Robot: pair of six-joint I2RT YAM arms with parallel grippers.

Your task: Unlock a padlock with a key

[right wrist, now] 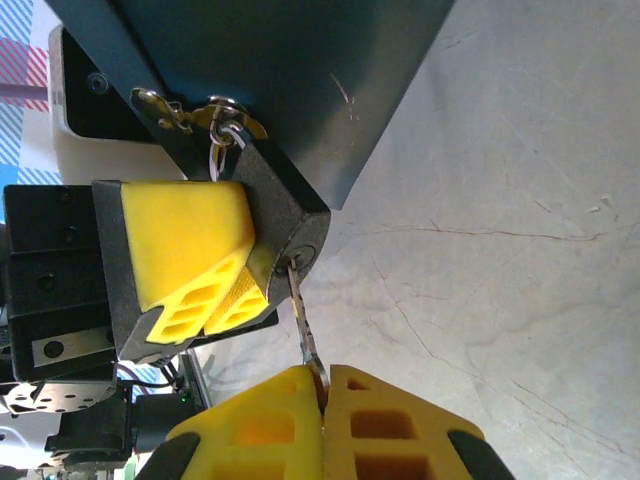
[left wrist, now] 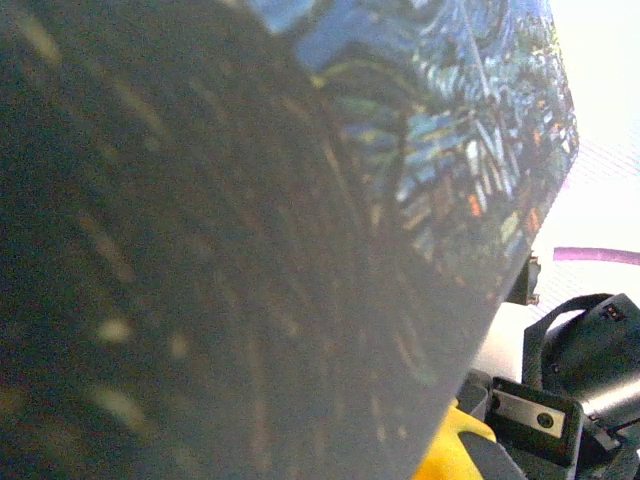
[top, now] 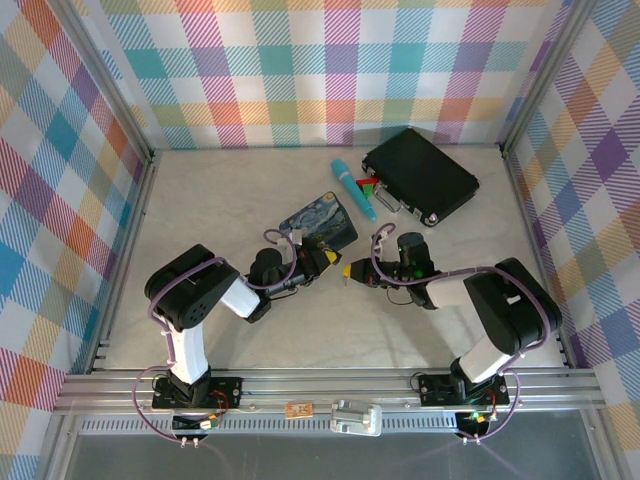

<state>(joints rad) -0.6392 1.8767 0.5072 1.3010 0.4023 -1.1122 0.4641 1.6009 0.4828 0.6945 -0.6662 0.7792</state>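
Observation:
The small dark padlock (right wrist: 285,215) hangs by its thin shackle from the metal hasp (right wrist: 200,112) of the Starry-Night tin (top: 320,224). My left gripper (top: 327,258) is shut on the padlock's body, and its yellow fingers (right wrist: 180,245) show in the right wrist view. A thin silvery key (right wrist: 305,320) has its tip in the keyhole on the padlock's end. My right gripper (right wrist: 323,392) is shut on the key's head, pads pressed together. From above, the right gripper (top: 350,272) meets the left one tip to tip just in front of the tin. The tin (left wrist: 440,130) looms blurred and very close in the left wrist view.
A big black case (top: 420,175) lies at the back right with a teal pen-like stick (top: 353,188) beside it. Plaid walls close off three sides. The pale table (top: 210,200) is bare to the left of the tin and in front of both arms.

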